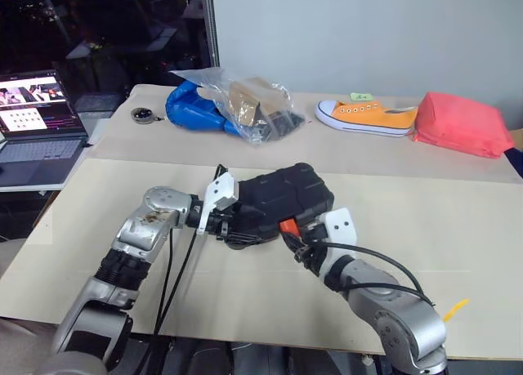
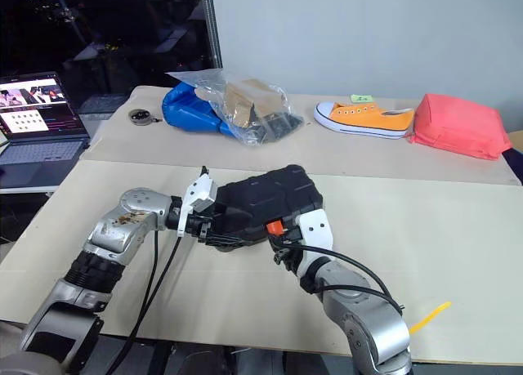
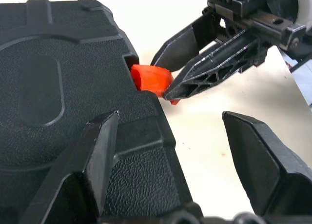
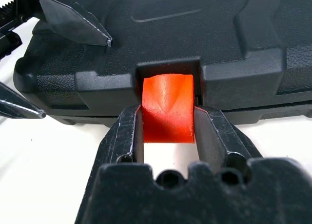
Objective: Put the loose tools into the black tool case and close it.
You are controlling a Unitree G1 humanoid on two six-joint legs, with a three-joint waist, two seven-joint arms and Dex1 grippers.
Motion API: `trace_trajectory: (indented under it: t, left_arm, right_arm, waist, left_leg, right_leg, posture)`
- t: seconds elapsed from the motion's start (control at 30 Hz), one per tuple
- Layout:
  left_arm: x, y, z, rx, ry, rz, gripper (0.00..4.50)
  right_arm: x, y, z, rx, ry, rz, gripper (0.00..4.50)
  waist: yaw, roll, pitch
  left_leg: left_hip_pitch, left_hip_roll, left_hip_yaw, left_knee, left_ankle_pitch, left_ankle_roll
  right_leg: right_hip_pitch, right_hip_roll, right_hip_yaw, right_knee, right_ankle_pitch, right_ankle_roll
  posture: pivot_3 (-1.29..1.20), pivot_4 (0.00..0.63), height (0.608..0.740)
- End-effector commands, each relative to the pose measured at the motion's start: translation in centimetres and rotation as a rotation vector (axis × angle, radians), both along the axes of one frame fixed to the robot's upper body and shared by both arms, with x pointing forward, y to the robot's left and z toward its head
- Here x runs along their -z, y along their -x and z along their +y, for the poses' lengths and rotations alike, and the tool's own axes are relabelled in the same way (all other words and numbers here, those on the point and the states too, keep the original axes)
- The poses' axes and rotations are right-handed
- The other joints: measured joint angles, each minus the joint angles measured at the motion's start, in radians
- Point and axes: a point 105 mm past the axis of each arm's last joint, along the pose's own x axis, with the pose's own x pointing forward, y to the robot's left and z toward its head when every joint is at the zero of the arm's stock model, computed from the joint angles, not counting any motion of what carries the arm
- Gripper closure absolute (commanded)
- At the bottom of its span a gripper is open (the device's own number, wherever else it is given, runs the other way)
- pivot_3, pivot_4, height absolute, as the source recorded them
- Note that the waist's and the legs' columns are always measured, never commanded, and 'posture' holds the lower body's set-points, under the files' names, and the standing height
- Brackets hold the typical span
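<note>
The case (image 1: 282, 199) lies closed on the counter (image 1: 441, 220), its orange latch (image 4: 168, 107) facing the robot. The right claw (image 4: 168, 131) is clamped on the latch, one finger on each side. The left claw (image 3: 165, 155) stands apart at the case's left corner, one finger (image 3: 92, 160) on the lid.

Black tool case (image 1: 282, 197) closed flat on the table, ribbed shell up, small orange latch (image 4: 168, 107) on its near edge
</note>
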Motion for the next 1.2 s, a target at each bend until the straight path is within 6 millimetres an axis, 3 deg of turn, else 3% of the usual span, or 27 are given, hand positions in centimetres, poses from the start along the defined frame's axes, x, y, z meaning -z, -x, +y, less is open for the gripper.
trace_trajectory:
  t: [0.03, 0.27, 0.43, 0.67, 0.8, 1.0, 1.2]
  left_arm:
    - [0.6, -0.1, -0.6, -0.022, 0.006, 0.050, 0.87]
    - [0.4, -0.3, -0.8, -0.033, 0.014, 0.050, 0.87]
    - [0.4, -0.3, -0.8, -0.042, 0.018, 0.051, 0.87]
    - [0.8, -0.5, -0.4, -0.063, 0.010, 0.046, 0.87]
    - [0.8, -0.5, -0.1, -0.052, -0.017, -0.001, 0.87]
    - [1.1, -0.2, 0.3, -0.042, -0.034, -0.023, 0.87]
    - [1.2, 0.1, 0.5, -0.040, -0.040, -0.028, 0.87]
  right_arm:
    - [-1.5, -0.6, -0.2, -0.006, -0.026, -0.093, 2.88]
    - [-0.7, -0.7, 0.0, -0.077, 0.012, -0.075, 2.88]
    - [-0.6, -0.1, -0.1, -0.112, 0.018, -0.065, 1.44]
    - [-1.3, 1.1, -2.7, -0.119, 0.084, -0.053, 1.44]
    - [-1.6, 2.3, -3.8, -0.169, 0.091, -0.002, 2.39]
    - [-2.0, 1.5, -2.9, -0.201, 0.066, 0.021, 4.49]
    - [-1.5, 0.6, -1.6, -0.225, 0.077, 0.047, 4.49]
  waist:
    - [0.001, 0.000, 0.000]
    - [0.002, 0.000, 0.000]
    - [0.005, 0.000, 0.000]
    - [0.009, 0.000, 0.000]
    - [0.008, 0.000, 0.000]
    - [0.003, 0.000, 0.000]
    - [0.006, 0.000, 0.000]
  left_leg:
    - [0.000, 0.000, 0.000, 0.000, 0.000, 0.000]
    - [0.001, 0.000, 0.000, 0.000, 0.001, 0.000]
    - [0.000, 0.000, 0.000, -0.001, 0.001, 0.000]
    - [-0.002, -0.001, 0.000, -0.001, 0.001, 0.000]
    - [-0.002, -0.001, 0.000, -0.001, 0.001, 0.000]
    - [-0.001, -0.001, 0.000, -0.001, 0.001, 0.000]
    - [-0.002, -0.001, 0.000, -0.001, 0.001, 0.000]
  right_leg:
    - [0.000, 0.000, 0.000, 0.000, 0.000, 0.000]
    - [0.000, 0.000, 0.000, 0.000, 0.000, 0.000]
    - [0.000, 0.000, 0.000, 0.000, 0.000, 0.000]
    - [0.000, -0.002, -0.001, -0.002, 0.000, -0.001]
    - [0.000, -0.001, -0.001, -0.001, 0.000, -0.001]
    - [0.000, -0.001, 0.000, -0.001, 0.000, 0.000]
    - [0.000, -0.001, -0.001, -0.001, 0.000, -0.001]
  posture:
    - [0.00, 0.150, 0.740]
    - [0.00, 0.150, 0.740]
    - [0.00, 0.150, 0.740]
    - [0.00, 0.150, 0.740]
    - [0.00, 0.150, 0.740]
    - [0.00, 0.150, 0.740]
    - [0.00, 0.150, 0.740]
